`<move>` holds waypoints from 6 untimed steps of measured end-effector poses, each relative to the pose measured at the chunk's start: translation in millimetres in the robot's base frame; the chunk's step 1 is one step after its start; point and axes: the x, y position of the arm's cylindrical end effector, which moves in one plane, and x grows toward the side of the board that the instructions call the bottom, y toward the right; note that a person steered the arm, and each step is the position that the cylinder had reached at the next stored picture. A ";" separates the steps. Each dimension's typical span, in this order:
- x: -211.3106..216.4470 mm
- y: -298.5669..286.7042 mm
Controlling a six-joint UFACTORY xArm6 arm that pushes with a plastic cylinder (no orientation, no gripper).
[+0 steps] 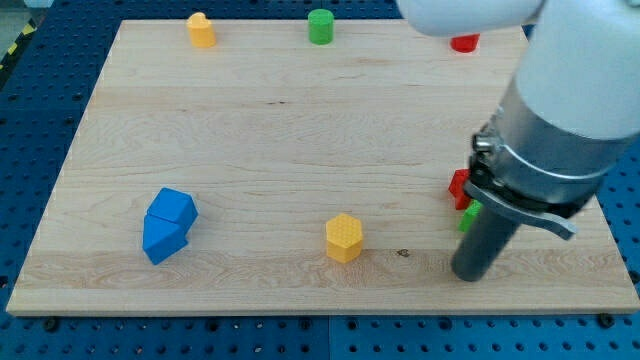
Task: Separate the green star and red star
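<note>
No claw is fitted on this arm, so open or closed does not apply; it ends in a dark rod, and my tip [470, 272] rests on the tabletop [300, 130] near the view's bottom right. Just above and slightly to the view's left of the tip sit the two stars, both partly hidden behind the rod and its grey collar. Only a small edge of the green star [469, 216] shows, right beside the rod. A larger part of the red star [458, 187] shows directly above it. The two appear to touch or nearly touch, though the arm covers too much to be sure.

Elsewhere, a yellow hexagonal block [344, 237] stands to the view's left of the tip, well apart from it. Two blue blocks [167, 224] lie pressed together near the bottom left. Along the top edge are a yellow block [201, 30], a green cylinder [320, 26] and another red block [464, 42], partly covered by the white arm housing.
</note>
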 end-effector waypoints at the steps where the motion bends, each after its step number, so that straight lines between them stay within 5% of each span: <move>1: -18.2 -14.5; 3: -58.5 -11.7; 6: -59.9 -4.1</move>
